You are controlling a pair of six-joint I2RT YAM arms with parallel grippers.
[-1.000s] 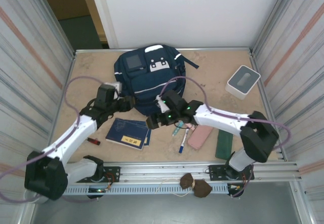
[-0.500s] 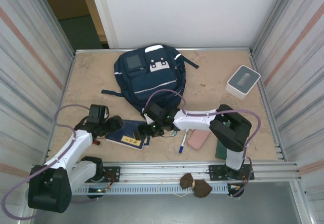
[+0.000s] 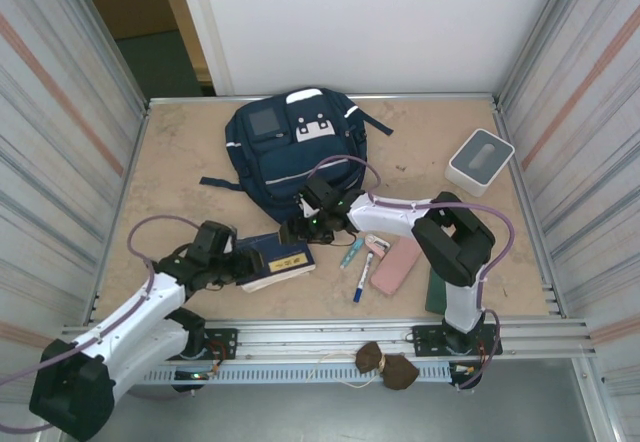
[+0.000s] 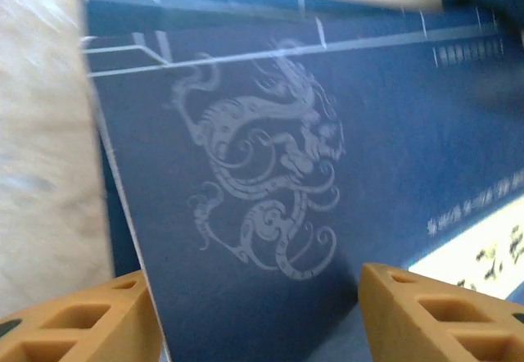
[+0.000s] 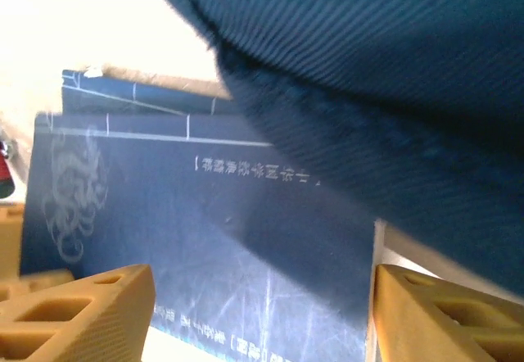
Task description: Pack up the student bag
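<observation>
The student bag point(image 3: 295, 152), a large navy backpack, lies flat at the back middle of the table. Its fabric point(image 5: 368, 75) hangs across the top of the right wrist view. Just in front of the bag lies a flat navy notebook point(image 3: 280, 260) with a pale dragon print point(image 4: 262, 190); its white page edge faces the near side. My left gripper point(image 3: 246, 263) is at the notebook's left end, jaws apart, cover between the orange fingers point(image 4: 82, 329). My right gripper point(image 3: 300, 230) sits at the notebook's far right corner, open, beside the bag's lower edge.
Right of the notebook lie two pens point(image 3: 361, 277), a pink case point(image 3: 395, 267) and a dark green case point(image 3: 442, 284). A white box point(image 3: 479, 160) stands at the back right. Corrugated walls close in both sides. Brown objects point(image 3: 388, 364) rest on the front rail.
Both arms left the bag and came down to the notebook. The left gripper moved toward the near side, to its left end. The notebook now shows its page edge. Both jaws have narrowed.
</observation>
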